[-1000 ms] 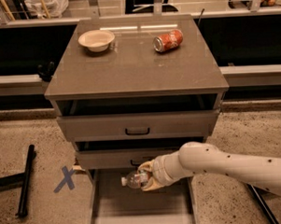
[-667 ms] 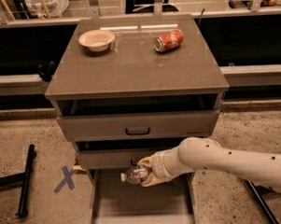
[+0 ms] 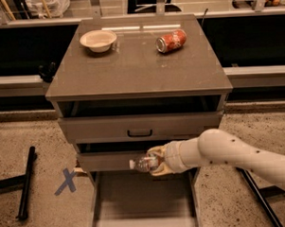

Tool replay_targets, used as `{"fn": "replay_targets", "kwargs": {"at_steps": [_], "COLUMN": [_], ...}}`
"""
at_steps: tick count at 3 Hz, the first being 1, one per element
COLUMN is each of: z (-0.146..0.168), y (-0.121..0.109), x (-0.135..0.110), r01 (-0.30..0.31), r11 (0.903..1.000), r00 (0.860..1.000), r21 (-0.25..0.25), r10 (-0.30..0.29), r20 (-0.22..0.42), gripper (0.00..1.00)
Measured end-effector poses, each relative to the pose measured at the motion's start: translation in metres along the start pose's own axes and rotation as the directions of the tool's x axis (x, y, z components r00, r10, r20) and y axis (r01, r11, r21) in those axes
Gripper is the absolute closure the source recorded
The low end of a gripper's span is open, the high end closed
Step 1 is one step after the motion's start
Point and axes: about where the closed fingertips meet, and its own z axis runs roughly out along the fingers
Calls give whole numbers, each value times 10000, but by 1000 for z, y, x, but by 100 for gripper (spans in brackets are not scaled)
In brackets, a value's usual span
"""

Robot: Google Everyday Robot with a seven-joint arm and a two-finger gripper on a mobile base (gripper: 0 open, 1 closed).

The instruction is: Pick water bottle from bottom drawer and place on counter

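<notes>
The water bottle [image 3: 143, 163], small and clear with a white cap pointing left, is held sideways in my gripper [image 3: 155, 161]. The gripper is shut on it, in front of the middle drawer's face and above the open bottom drawer [image 3: 142, 200]. The arm comes in from the lower right. The bottom drawer's grey floor shows nothing on it. The counter [image 3: 135, 63] lies well above the gripper.
On the counter stand a cream bowl [image 3: 98, 40] at the back left and a red soda can [image 3: 171, 41] lying on its side at the back right. A black bar [image 3: 26, 183] and a blue X mark [image 3: 66, 181] lie on the floor to the left.
The gripper has lifted the bottle up from over the bottom drawer to the level of the middle drawer's front.
</notes>
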Motion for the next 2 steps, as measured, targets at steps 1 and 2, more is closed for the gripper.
{"fn": "replay_targets", "kwargs": {"at_steps": [1,2], "z": [-57,-99], "y": [-36,-64], "x": [-8,-15], "r01": [530,1105], "r11": [9921,9733], "r00": [9973,9877], "r21": [1134,2012], "r10": [-584,-1300], "r20": [440,864], "gripper": [100,100]}}
